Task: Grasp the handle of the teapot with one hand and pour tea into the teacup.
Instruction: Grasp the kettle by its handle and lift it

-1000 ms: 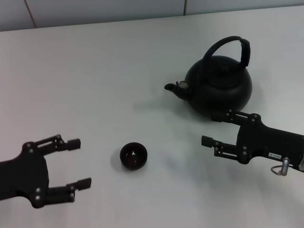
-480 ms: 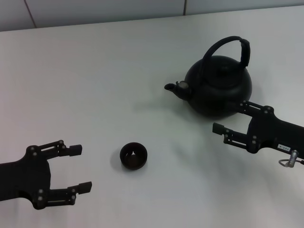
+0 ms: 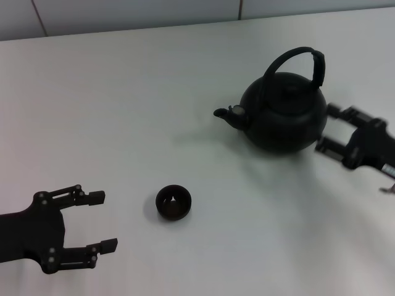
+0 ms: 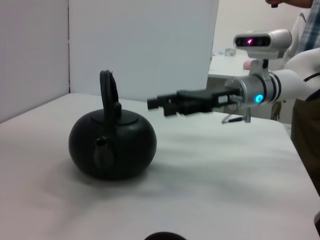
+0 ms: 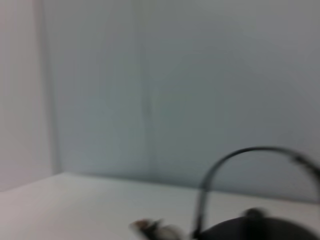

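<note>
We are reaching: our right gripper (image 3: 331, 128), fingers wide, sits beside the teapot (image 3: 284, 112) near the bench's right edge; next, it must close on the handle (image 3: 295, 63).

looks like a lab or test room: a bare white surface (image 3: 123, 92) boxed in by plain white partition panels (image 4: 142, 47), a silver robot arm (image 4: 280, 87) with a glowing blue light reaching over it, and a person in a plaid shirt (image 4: 306, 30) standing just behind.
</note>
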Controlling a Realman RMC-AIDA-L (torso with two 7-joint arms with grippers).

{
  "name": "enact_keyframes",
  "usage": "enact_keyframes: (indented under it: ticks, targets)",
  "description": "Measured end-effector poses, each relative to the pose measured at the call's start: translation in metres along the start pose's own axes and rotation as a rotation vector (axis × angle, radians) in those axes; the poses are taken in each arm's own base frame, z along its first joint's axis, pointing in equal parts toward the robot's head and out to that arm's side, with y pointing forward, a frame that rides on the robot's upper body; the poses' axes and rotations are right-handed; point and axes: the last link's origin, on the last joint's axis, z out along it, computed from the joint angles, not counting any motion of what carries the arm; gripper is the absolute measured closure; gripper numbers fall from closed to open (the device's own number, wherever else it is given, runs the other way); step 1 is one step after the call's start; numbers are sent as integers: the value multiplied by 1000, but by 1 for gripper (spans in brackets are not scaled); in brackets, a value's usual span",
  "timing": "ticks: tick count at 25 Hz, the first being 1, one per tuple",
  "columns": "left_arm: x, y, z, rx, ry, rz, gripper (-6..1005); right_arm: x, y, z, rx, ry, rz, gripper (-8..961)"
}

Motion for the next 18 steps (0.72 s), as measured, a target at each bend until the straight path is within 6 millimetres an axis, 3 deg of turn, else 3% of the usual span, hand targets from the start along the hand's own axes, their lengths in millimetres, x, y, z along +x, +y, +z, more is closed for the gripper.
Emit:
enact_keyframes:
  ticks: [7, 18]
  targets:
    - [-2, 1, -2, 3, -3, -3, 184, 0, -19, -1, 189, -69, 62, 243]
    - [-2, 3, -1, -7, 3, -15, 185, 1, -23, 32, 264, -79, 27, 244]
